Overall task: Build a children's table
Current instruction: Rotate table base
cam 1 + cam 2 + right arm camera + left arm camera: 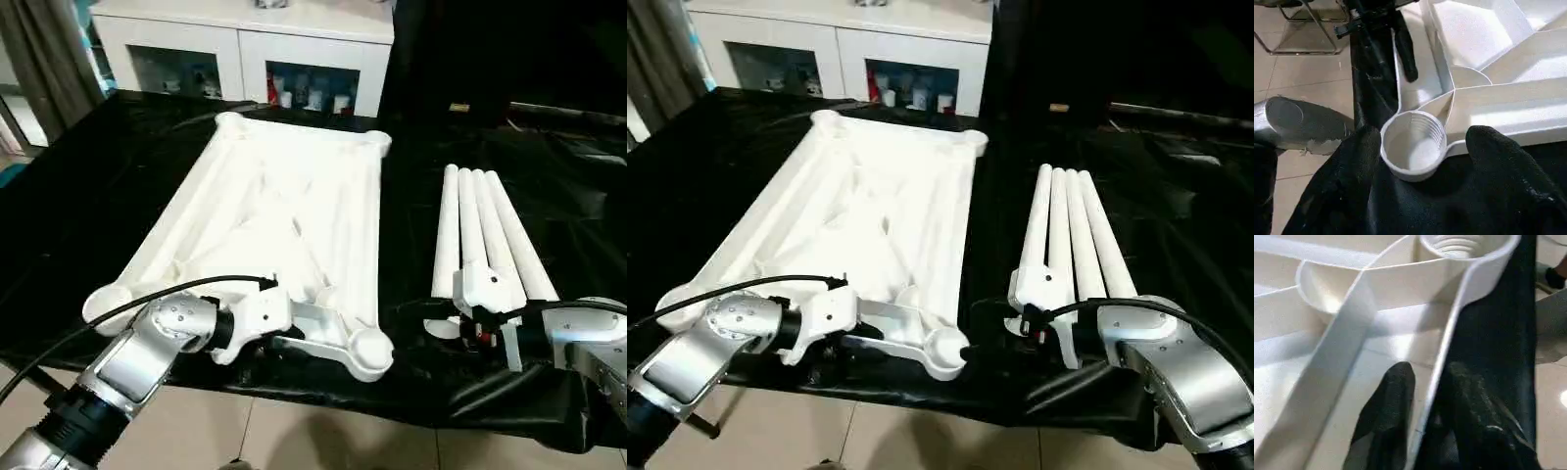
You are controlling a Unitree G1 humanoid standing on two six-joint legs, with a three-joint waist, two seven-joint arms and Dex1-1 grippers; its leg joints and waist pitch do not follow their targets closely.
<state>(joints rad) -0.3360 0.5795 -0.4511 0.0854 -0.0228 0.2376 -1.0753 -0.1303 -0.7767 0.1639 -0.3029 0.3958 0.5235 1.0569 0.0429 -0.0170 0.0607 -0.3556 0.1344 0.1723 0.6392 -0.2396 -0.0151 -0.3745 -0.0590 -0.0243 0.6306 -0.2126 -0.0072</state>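
Children's table in parts on a black-covered work surface (pixel 88 196). Tabletop (pixel 284 206) lying underside up, ribs and round corner sockets exposed, long axis running away from the robot toward a white cabinet (pixel 245 44) with glass doors at the far edge. Near right corner socket (pixel 1413 147) at the front edge of the black cover, threaded inside, empty.

Four white tapered legs (pixel 485 230) laid side by side, touching one another, to the right of the tabletop and apart from it, near ends at the front, far ends pointing away.

Left gripper (pixel 1425 396) at the tabletop's near edge, left of the near right socket: one black finger (pixel 1388 406) inside the rim on the ribbed underside, the other outside against the black cover, the thin white edge wall between them. Jaws narrow, set astride that wall; actual clamping on it not discernible. Black cable (pixel 167 294) arching over the silver left forearm.

Right gripper (pixel 1420 156) low at the front of the surface, between the tabletop's near right corner and the near ends of the legs. Fingers spread wide, one on each side of the socket as seen from the wrist, nothing held between them. Tiled floor (pixel 323 436) visible beneath the front edge.
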